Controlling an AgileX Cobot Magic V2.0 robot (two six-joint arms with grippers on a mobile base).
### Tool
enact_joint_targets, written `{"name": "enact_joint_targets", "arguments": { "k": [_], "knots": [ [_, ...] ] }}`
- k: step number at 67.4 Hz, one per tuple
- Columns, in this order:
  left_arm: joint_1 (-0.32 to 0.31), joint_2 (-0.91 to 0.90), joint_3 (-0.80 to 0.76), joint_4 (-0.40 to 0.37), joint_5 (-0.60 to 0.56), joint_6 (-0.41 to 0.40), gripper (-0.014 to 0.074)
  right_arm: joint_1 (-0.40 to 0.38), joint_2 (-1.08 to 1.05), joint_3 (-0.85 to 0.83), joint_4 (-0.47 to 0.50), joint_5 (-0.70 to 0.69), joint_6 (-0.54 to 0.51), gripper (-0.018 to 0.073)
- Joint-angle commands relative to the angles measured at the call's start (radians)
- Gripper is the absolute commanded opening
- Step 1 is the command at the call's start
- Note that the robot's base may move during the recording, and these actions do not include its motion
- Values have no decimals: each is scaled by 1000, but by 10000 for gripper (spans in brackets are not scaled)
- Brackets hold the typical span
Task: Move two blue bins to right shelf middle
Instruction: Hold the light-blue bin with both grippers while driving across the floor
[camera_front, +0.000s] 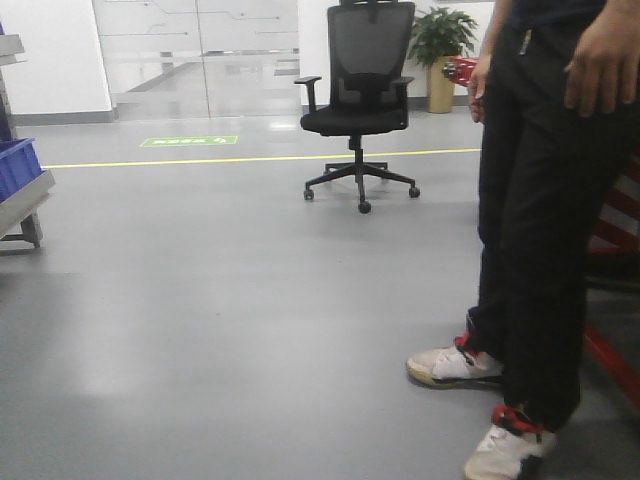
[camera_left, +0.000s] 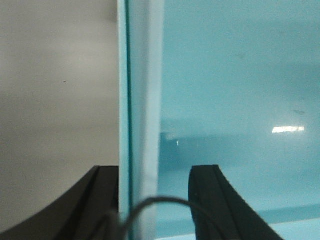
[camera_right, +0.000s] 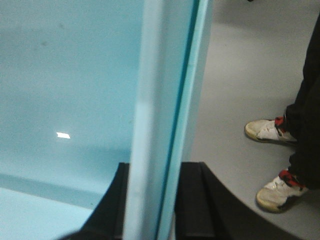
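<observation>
A light blue bin fills both wrist views, and grey floor shows past its walls. In the left wrist view my left gripper (camera_left: 155, 170) straddles the bin's (camera_left: 240, 75) upright side wall. The outer finger lies against the wall, and a narrow strip of blue shows beside the inner finger (camera_left: 210, 200). In the right wrist view my right gripper (camera_right: 157, 167) is shut on the opposite wall of the bin (camera_right: 70, 75), both black fingers tight against it. A second, darker blue bin (camera_front: 15, 165) sits on a grey shelf at the far left of the front view. Neither gripper appears in that view.
A person in black trousers (camera_front: 530, 230) and white-and-red shoes (camera_right: 272, 131) stands close at the right. Behind the legs is a red-framed rack (camera_front: 612, 362). A black office chair (camera_front: 358, 110) stands mid-floor, with a potted plant (camera_front: 441, 45) and glass wall behind.
</observation>
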Motion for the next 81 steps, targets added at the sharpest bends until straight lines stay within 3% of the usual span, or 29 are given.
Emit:
{"name": "enact_joint_targets", "arguments": {
  "k": [1,81],
  "knots": [
    [-3,-14,-14,-20,-77,34,-111,-3,-23,-19,24,-97,-7,-154],
    [-3,-14,-14,-20,-77,34,-111,-3,-23,-19,24,-97,-7,-154]
  ]
}}
